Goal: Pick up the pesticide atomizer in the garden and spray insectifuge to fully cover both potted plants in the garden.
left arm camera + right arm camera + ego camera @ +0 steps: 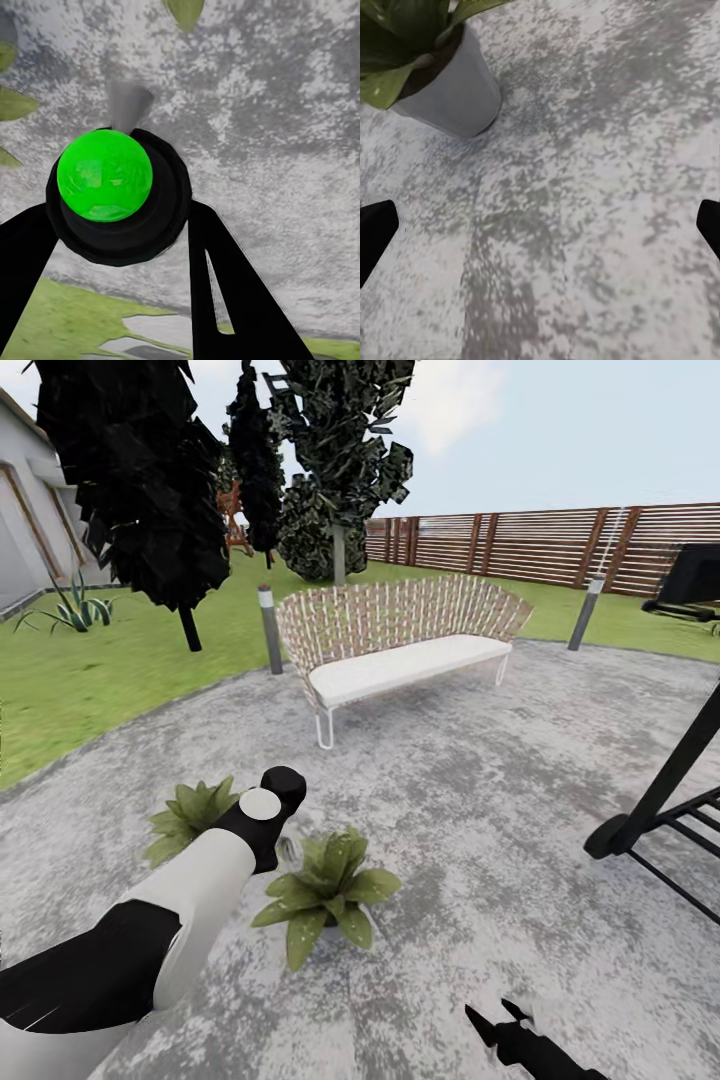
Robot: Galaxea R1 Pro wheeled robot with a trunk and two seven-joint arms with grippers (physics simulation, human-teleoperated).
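Two black fingers of my left gripper are closed against the sides of the pesticide atomizer. From the wrist camera I see it end-on: a round black body with a bright green dome on top, and a short grey stub showing just beyond it. The fingers touch it on both sides, so I count it as held.

In the head view my left arm reaches forward and down over the round grey paving, with the wrist between the two potted plants. One plant sits just to the left of the wrist, partly behind the arm. The other plant is just to its right, its pointed leaves spread wide (the pot itself is mostly hidden under them).

My right gripper hangs low over bare paving, well apart from the left one. Its fingertips stand spread at the two edges of the right wrist view with nothing between them. A grey pot with green leaves stands near it on the mottled stone.

Farther out, a wicker bench with a white cushion stands on the paving. Grey bollard lamps flank it. Beyond are the lawn, dark trees and a brown slatted fence. A black frame stands at the right.
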